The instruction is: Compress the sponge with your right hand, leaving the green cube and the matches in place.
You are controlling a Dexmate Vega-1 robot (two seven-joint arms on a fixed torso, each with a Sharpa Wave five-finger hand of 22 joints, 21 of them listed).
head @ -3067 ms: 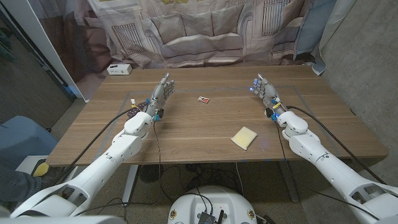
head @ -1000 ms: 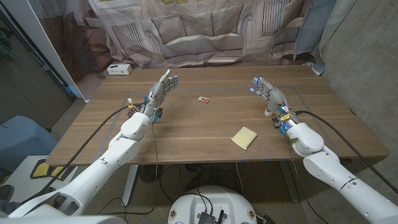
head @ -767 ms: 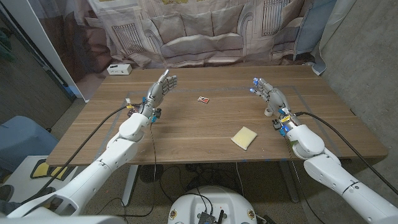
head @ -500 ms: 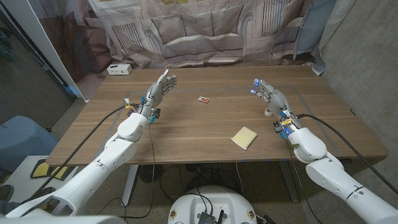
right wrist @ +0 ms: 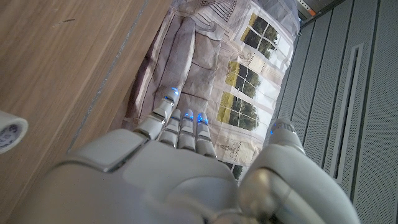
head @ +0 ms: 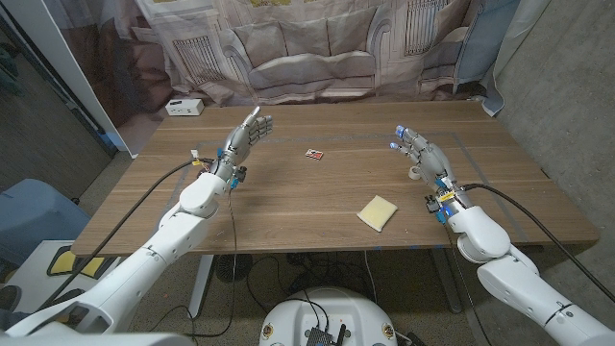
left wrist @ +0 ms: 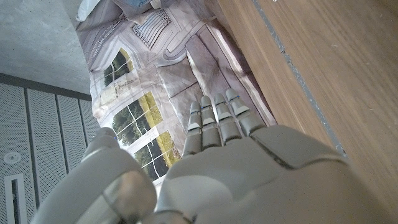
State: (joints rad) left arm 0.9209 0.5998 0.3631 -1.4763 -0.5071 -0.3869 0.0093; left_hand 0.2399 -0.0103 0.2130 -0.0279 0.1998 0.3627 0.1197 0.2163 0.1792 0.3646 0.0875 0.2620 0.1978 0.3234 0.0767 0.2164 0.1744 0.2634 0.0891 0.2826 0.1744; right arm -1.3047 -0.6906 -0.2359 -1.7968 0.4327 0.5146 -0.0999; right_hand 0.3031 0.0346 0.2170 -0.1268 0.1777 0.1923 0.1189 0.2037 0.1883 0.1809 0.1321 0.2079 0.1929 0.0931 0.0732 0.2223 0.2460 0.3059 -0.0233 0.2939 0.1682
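**Sponge not yet pressed**

Fingers of our right hand (head: 423, 154) are spread, holding nothing, raised well back from the sponge (head: 378, 212) on the worktop (head: 288, 197). Left hand (head: 247, 137) is likewise spread and empty. Matches (head: 313, 153) untouched; we spot no green cube. Whole compression remains. No containers; a tape roll (right wrist: 11, 130) sits near the right hand.

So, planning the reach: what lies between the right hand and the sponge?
The tape roll, then bare wood. In the head view the right hand is open above the table, and the sponge lies nearer the front edge.

Yellow sponge (head: 379, 212) lies near the right hand (head: 424, 154), untouched; matches (head: 313, 154) apart.
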